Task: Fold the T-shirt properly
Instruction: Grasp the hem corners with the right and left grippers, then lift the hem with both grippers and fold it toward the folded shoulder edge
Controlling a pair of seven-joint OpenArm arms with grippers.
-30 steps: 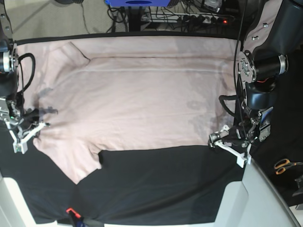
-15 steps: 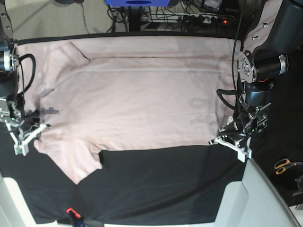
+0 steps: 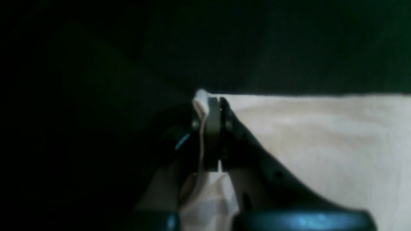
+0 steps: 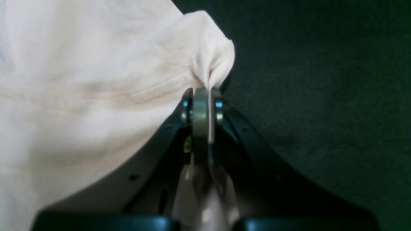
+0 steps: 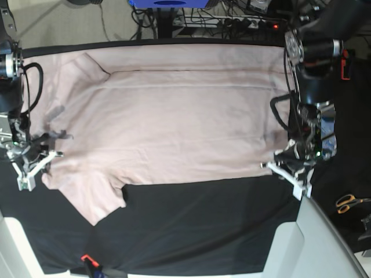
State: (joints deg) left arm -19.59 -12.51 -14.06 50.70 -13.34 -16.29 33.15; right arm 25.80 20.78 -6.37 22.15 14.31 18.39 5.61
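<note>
Two black arms with silver round joint discs, looped black cables, white finger pieces on left gripper [image 5: 288, 172] and right gripper [image 5: 32, 165]

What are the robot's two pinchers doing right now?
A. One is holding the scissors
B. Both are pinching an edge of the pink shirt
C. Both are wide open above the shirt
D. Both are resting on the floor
B: the left gripper and the right gripper are each shut on a fold of the T-shirt.
</note>
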